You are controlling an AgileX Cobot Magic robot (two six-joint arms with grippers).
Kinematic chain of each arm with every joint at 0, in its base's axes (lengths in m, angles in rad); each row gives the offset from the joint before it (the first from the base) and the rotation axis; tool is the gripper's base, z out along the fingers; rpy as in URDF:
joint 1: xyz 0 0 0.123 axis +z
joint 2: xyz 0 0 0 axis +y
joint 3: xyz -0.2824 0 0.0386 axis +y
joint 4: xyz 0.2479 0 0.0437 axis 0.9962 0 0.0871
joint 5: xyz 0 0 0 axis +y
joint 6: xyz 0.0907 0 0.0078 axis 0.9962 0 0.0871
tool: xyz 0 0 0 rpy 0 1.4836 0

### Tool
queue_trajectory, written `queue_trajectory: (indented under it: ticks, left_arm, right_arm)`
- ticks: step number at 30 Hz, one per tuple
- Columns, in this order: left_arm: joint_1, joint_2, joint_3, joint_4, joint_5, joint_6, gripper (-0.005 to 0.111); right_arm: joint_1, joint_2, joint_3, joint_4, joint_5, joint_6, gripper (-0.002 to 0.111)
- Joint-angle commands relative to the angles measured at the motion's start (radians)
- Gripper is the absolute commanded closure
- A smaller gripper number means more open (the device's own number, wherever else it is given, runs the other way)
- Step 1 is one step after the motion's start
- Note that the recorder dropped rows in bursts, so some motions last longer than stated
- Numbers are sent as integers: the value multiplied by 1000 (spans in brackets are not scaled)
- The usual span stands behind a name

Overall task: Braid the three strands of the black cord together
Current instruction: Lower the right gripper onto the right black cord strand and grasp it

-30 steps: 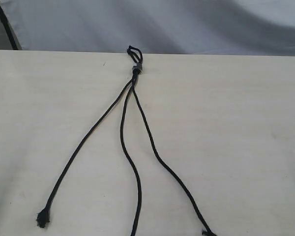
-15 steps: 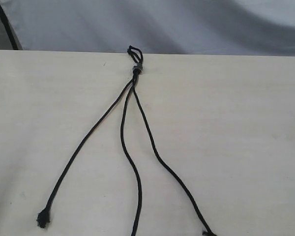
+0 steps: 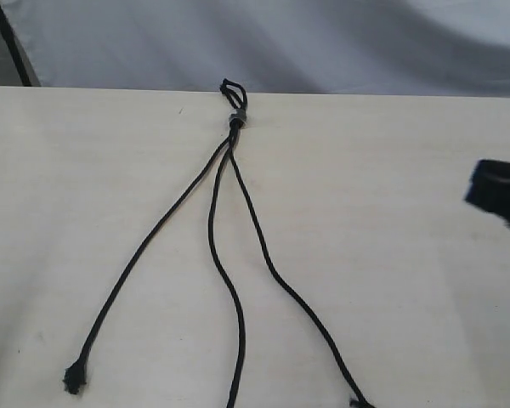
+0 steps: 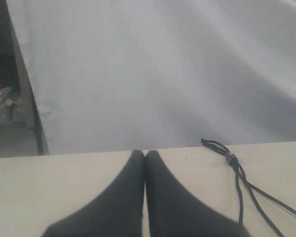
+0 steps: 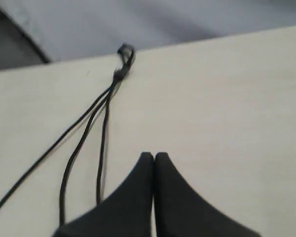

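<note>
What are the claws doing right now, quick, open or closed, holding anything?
Left claw: closed, holding nothing.
Right claw: closed, holding nothing.
The black cord lies loose on the table.

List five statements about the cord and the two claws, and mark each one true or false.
1. The three strands lie fanned out on the table, unbraided. True.
2. The right claw grips a strand. False: it is shut on nothing, away from the strands.
3. The loop reaches the table's edge. True.
4. The left claw is wide open. False: it is shut.
5. In the exterior view, the leftmost strand ends in a knot. True.
</note>
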Motion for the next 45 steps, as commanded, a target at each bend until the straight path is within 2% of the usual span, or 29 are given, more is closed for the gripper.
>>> queue_trajectory:
  ticks: [1,6,15,22,24,28,31,45]
  left_arm:
    - [2,-3,2,-9,-10,0,106]
    - [2,-3,2,-9,-10,0,106]
    - [2,-3,2,-9,-10,0,106]
    - [2,-3,2,-9,-10,0,106]
    - [2,-3,2,-9,-10,0,106]
    - [2,-3,2,-9,-10,0,106]
    - [2,-3,2,-9,-10,0,106]
    - [2,-3,2,-9,-10,0,106]
  right_arm:
    - [201,213,-92,-31,1,-71,108]
    - [384,429,-203,-36,22,-77,108]
    - [507,756,-420,-50,207,-81,108]
    - [539,882,-527,-62,265,-84,106]
    - [539,899,-546,-65,271,-84,100]
    - [539,920,-565,-65,293,-84,79]
    - [539,931,-565,-46,295,-84,70]
    - [592,1046,-572,-45,295,-84,69]
